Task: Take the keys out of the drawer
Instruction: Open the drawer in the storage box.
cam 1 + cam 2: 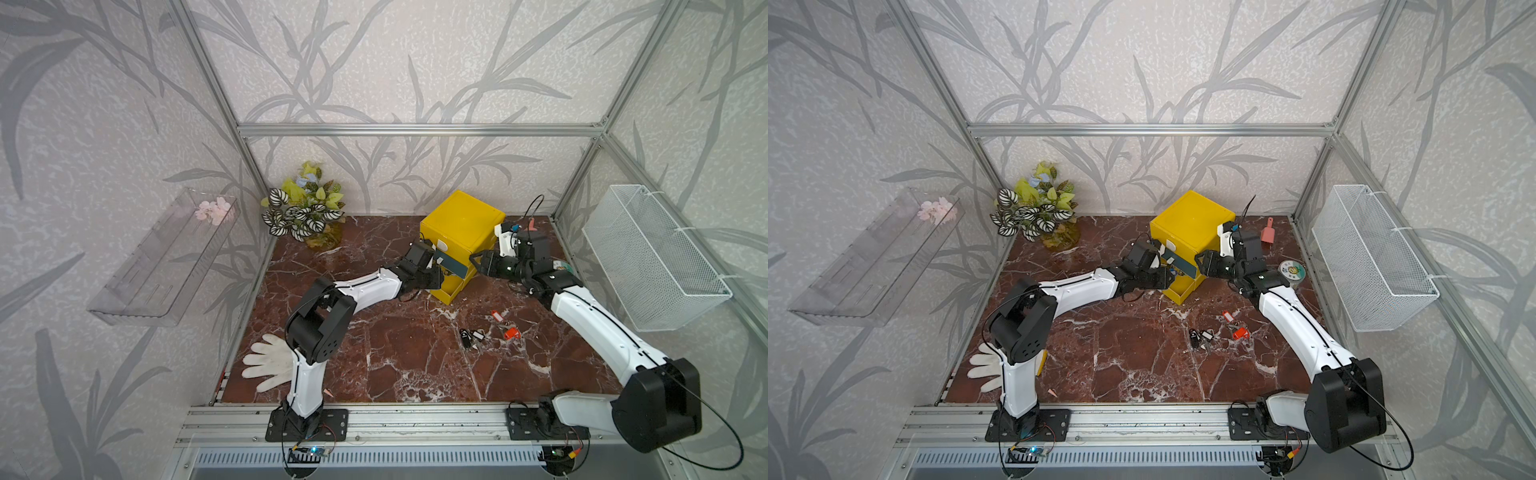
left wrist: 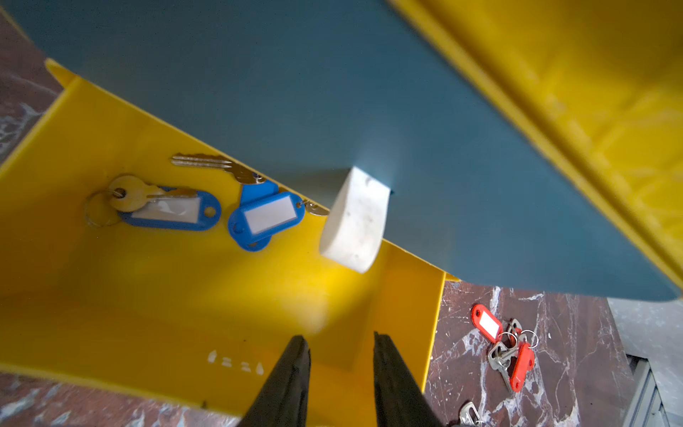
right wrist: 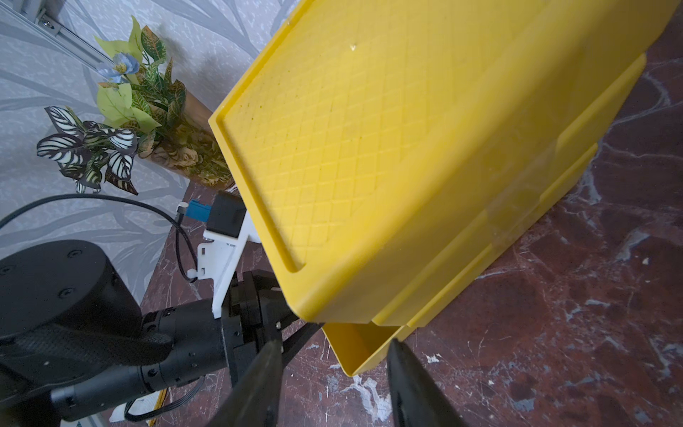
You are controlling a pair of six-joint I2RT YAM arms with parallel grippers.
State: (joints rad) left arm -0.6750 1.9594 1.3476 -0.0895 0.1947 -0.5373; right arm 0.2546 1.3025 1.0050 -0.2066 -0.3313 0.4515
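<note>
Just ahead of the left pincer (image 2: 339, 337), the blue drawer front (image 2: 332, 111) overhangs the open yellow drawer (image 2: 148, 288). It covers one key's head and most of another among the blue-tagged keys (image 2: 266, 218). Off to the pincer's right, a key (image 2: 468, 417) on the worktop (image 2: 576, 332) is cut by the frame edge. In both top views I can't make out the pincer's tips, nor count the loose bunches (image 1: 510, 332) to its right and nearer my bases.

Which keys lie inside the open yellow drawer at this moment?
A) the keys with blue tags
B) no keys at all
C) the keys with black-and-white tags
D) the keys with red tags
A: the left wrist view shows the blue-tagged keys on the floor of the yellow drawer, while the red-tagged keys lie outside it on the marble tabletop.
</note>
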